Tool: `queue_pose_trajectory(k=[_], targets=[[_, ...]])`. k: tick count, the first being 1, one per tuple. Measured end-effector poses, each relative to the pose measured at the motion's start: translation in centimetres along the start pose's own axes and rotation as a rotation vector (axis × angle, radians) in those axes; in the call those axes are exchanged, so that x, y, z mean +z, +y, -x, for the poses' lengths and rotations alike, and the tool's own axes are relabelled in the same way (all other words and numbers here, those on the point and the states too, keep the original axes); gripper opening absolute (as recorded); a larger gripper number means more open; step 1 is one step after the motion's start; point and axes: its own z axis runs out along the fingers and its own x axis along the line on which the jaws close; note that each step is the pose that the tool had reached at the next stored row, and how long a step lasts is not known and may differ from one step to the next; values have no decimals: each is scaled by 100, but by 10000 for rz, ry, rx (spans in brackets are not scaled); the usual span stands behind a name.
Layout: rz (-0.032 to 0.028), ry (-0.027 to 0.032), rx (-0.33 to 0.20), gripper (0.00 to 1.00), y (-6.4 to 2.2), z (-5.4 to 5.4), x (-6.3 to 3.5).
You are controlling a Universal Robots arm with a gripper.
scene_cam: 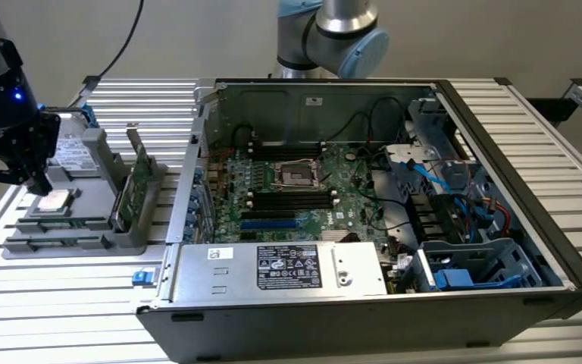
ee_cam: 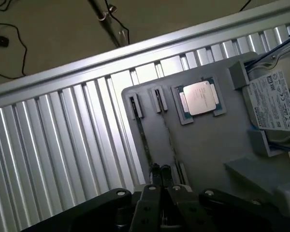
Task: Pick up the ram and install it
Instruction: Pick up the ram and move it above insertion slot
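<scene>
Slatted aluminium table (scene_cam: 58,303) carries a grey fixture tray (ee_cam: 203,145), where the ram (ee_cam: 168,137) stands on edge in its slot beside the processor (ee_cam: 199,97). My gripper (ee_cam: 160,170) hangs closed at the stick's end. I judge the ram light, stiff and fragile, so I'd pinch its flat faces, never the contacts.

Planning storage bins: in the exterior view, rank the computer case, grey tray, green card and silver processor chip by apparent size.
1. Computer case.
2. Grey tray.
3. Green card, standing upright, its face seen at a slant.
4. Silver processor chip.
</scene>
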Motion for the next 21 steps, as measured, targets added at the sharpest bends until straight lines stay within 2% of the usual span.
queue_pose_trajectory(k=[5, 8, 11, 12, 13, 15, 16, 17, 19, 21], targets=[[-91, 75, -875, 10, -6, 4, 64], [-126, 105, -1324, 10, -8, 7, 102], [-146, 101, -1679, 10, -4, 7, 137], [-149, 84, -1768, 10, 1, 6, 148], [-151, 61, -1812, 10, 14, 4, 157], [-150, 62, -1838, 10, 19, 2, 158], [-151, 61, -1838, 18, 19, 2, 158], [-151, 61, -1839, 18, 19, 2, 158], [-150, 62, -1839, 30, 21, -2, 159], [-151, 61, -1841, 30, 34, -22, 174]])
